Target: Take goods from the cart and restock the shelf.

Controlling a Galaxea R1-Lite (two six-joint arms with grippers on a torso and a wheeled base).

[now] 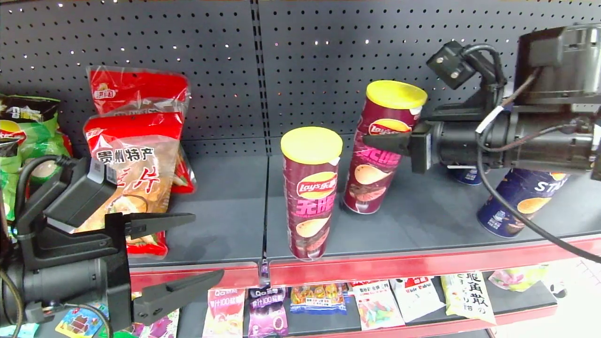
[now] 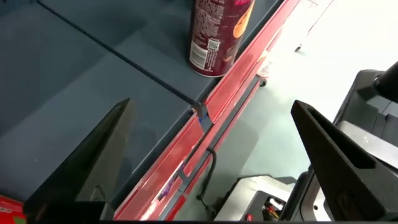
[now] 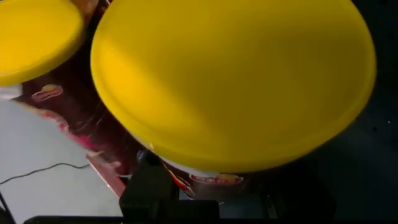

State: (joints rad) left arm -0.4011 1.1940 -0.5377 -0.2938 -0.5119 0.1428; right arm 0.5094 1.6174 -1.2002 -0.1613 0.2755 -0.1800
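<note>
Tilted chip can (image 1: pixel 371 183), maroon with a yellow lid (image 1: pixel 396 94), over the upper shelf (image 1: pixel 422 206) right of centre and far from the red front edge (image 1: pixel 422 263); its foot hangs above the shelf deck while its top leans right, toward the arm. The can is judged light and stiff, a thin-walled tube with a smooth printed skin that may slip or dent under hard pressure, and with brittle contents; the best hold is across the round body, at or above mid-height and below the lid, which could pop off if squeezed. The right gripper (image 1: pixel 380 143) comes in level from the right and is clamped on this can's upper body, one dark finger crossing its near face just under the lid; the right wrist view looks down on the lid from close by. A second chip can (image 1: pixel 311 197) of the same kind stands upright, nearer and to the left, apart from the held one, close to the front edge. The left gripper (image 1: pixel 206 246) hangs at the near left with jaws spread wide, holding and touching nothing, level with the front edge. Red snack bags (image 1: pixel 136 155) lean at far left; a blue can (image 1: pixel 521 202) stands tilted at right.
</note>
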